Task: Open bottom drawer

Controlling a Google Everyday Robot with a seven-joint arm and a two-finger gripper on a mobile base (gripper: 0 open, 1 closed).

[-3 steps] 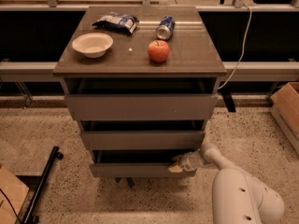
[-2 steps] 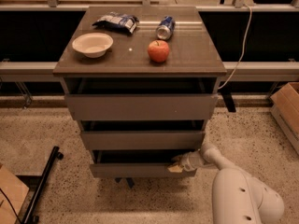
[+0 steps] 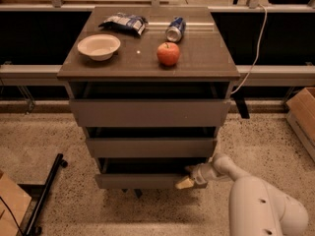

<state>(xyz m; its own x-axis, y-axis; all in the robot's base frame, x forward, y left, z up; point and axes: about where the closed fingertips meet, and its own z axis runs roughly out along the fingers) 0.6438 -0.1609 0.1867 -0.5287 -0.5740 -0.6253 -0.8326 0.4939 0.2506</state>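
Nothing's rly moved vs a sec ago: robot's tan-tipped hand [image 3: 189,179] sits at the right end of the slim grey-brown handleless bottom drawer [image 3: 140,181], lowest of 3, prob bc its top lip's the only grip; can't tell if hand's spread or clamped.

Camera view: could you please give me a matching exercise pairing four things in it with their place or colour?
Things:
1. apple
2. bowl
3. can
4. gripper

Descriptions:
A. lying on its side near the back of the cabinet top
B. low down, at the right end of the front of the bottom drawer
C. white, on the left of the top
D. red, just in front of the can

Pairs: 1-D, 2-C, 3-A, 4-B
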